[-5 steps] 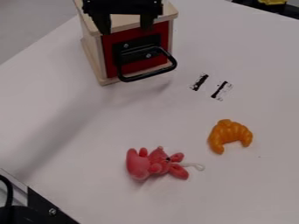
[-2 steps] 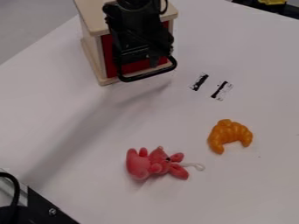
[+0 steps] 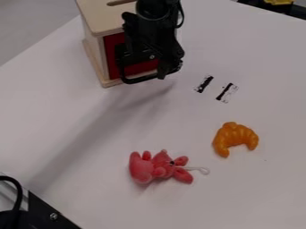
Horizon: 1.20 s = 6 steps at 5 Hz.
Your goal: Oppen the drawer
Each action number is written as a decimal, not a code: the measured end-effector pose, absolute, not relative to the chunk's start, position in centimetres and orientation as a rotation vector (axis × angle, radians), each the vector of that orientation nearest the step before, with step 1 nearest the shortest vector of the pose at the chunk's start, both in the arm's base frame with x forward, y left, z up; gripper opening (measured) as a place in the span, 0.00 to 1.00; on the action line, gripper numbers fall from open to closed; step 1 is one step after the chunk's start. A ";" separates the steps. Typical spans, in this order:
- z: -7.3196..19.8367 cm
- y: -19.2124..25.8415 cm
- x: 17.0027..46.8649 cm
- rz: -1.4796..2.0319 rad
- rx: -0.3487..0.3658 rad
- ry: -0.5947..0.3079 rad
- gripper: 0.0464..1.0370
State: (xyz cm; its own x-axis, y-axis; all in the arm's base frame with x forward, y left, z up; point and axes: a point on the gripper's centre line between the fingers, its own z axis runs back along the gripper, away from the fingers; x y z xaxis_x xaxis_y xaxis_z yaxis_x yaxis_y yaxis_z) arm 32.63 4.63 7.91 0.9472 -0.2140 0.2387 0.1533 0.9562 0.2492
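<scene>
The black gripper (image 3: pixel 145 65) hangs at the front of the small wooden cabinet (image 3: pixel 99 20), with its two fingers apart. One fingertip is low by the right part of the black drawer handle (image 3: pixel 138 80); the other is higher, in front of the left part of the drawer front. Whether either touches the handle, I cannot tell. The red drawer front (image 3: pixel 112 56) sits flush in the cabinet, so the drawer is closed. The gripper covers much of the drawer's middle and right side.
A pink plush toy (image 3: pixel 158 168) lies on the white table (image 3: pixel 90 188) at lower centre, with an orange toy croissant (image 3: pixel 234 137) to its right. Two black marks (image 3: pixel 204 83) are on the tabletop right of the cabinet. Dark equipment (image 3: pixel 51 214) stands at the lower left corner.
From above the cabinet top, the gripper has come down in front of the drawer, then shifted slightly right and lower by the handle. The drawer and toys have not moved.
</scene>
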 end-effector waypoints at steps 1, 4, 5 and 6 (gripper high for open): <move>7.1 4.9 33.8 -0.197 0.209 -0.202 0.95; 4.6 5.3 33.5 -0.251 0.189 -0.105 0.95; 3.7 5.4 33.3 -0.261 0.199 -0.087 0.90; 3.0 5.0 32.9 -0.307 0.177 -0.086 0.63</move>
State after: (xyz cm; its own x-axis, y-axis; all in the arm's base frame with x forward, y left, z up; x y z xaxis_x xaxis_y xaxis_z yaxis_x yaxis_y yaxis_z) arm 32.91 4.98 2.99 0.9497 -0.3078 0.0573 0.2928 0.9379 0.1859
